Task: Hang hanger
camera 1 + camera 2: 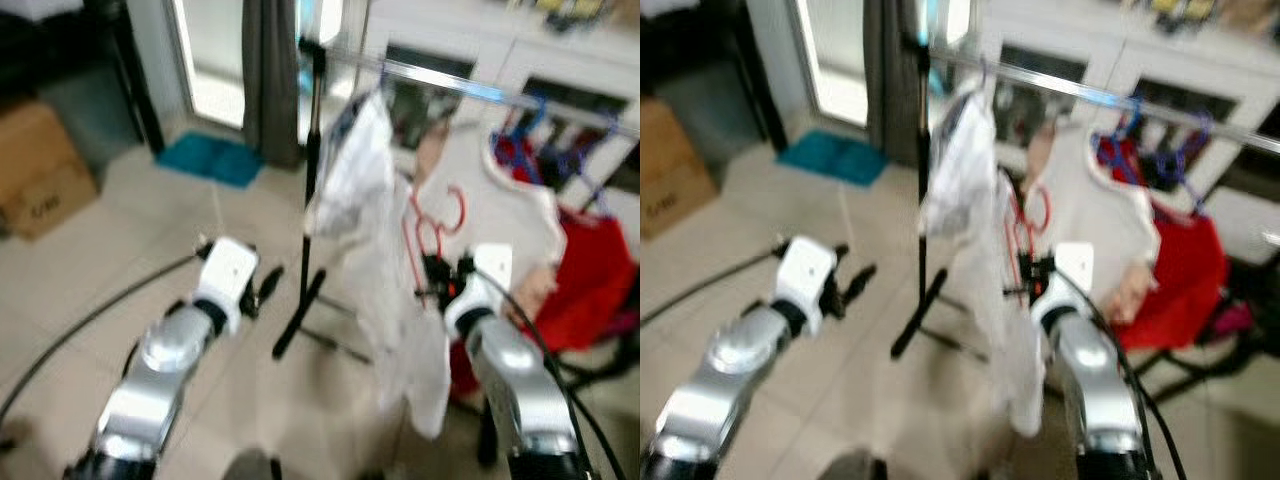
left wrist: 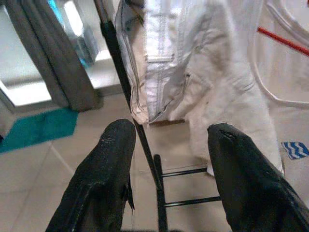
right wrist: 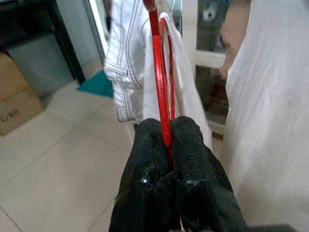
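Nearest, the right gripper [image 3: 166,159] pinches a red hanger [image 3: 161,92] tight between its black fingers, the hook [image 1: 455,205] raised toward the far metal rail [image 1: 450,85], likely ready for hanging. To the left, the left gripper [image 2: 166,159] hovers low, fingers wide and empty. Its wrist view shows white trousers [image 2: 188,72] draped by the rack's black pole [image 2: 123,82].

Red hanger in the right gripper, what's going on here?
The robot stands at a clothes rack with garments on its rail. The right gripper is shut on the red hanger, holding it up below the rail, not yet hooked on. A white garment hangs beside it. The left gripper is open and holds nothing, pointed at the rack's black pole.
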Controlling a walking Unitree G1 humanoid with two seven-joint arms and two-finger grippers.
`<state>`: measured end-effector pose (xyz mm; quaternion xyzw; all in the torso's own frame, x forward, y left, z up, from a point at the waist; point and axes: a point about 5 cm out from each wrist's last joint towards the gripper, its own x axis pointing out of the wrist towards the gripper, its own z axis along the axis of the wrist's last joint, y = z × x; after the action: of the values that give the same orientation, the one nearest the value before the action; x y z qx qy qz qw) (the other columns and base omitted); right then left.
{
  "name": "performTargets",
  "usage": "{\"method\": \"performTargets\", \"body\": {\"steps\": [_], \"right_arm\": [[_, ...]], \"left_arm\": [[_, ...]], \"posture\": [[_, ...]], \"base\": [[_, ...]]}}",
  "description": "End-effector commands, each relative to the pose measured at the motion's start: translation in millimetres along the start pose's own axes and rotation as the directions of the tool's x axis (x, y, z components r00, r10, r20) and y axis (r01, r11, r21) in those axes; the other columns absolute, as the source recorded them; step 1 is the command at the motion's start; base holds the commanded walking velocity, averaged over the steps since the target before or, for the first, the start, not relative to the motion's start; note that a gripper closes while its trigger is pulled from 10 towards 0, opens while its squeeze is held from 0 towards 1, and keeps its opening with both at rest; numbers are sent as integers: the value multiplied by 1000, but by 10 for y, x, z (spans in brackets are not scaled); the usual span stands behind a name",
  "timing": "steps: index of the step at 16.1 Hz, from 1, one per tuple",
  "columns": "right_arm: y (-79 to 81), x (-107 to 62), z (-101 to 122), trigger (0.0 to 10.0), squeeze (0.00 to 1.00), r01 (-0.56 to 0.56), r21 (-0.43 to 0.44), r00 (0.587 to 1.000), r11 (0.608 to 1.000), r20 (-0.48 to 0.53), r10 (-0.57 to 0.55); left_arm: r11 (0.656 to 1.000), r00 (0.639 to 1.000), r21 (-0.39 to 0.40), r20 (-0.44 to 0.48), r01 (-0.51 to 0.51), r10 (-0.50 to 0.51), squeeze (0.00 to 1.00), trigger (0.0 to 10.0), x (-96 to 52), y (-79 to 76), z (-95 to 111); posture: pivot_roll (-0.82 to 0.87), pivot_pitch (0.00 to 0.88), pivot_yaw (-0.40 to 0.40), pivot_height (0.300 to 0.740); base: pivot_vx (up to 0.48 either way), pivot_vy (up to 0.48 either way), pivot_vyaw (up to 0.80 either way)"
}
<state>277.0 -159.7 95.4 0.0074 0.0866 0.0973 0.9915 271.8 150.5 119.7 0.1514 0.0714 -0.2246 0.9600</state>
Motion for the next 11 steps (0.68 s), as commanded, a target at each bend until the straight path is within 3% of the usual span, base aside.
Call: {"method": "performTargets", "body": {"steps": [1, 3, 5, 8, 9, 11], "right_arm": [[-74, -11, 97, 0, 0, 17, 3, 999, 1000, 32, -17], [-79, -1, 105, 0, 0, 8, -7, 999, 1000, 34, -8], [-64, 53, 207, 0, 0, -84, -47, 995, 995, 58, 86], [5, 67, 358, 0, 0, -205, -25, 974, 979, 95, 206], [60, 63, 412, 0, 0, -281, -9, 953, 960, 112, 280], [148, 49, 474, 0, 0, -385, 18, 915, 923, 138, 379]], "left_arm": [[1000, 1000, -1, 1, 21, -21, 0, 10000, 35, -53, 3], [1000, 1000, 1, 8, 24, -24, 0, 10000, 59, -59, 30], [998, 998, 19, 14, 54, -54, 0, 10000, 55, -84, 34], [998, 998, 30, 28, 63, -64, 0, 10000, 156, -28, 78], [998, 997, 40, 51, 50, -52, 1000, 10000, 234, 7, 138], [995, 997, 91, 64, 43, -49, 1000, 10000, 363, 19, 232]], "posture": [[42, 0, -38, 740], [51, 0, -39, 740], [54, 0, -44, 740], [44, 0, -52, 740], [44, 0, -49, 740], [51, 0, -47, 740]], "base": [[-266, 0, 0], [-270, 0, 0], [-253, 0, 0], [0, 0, 0], [0, 0, 0], [0, 0, 0]]}}
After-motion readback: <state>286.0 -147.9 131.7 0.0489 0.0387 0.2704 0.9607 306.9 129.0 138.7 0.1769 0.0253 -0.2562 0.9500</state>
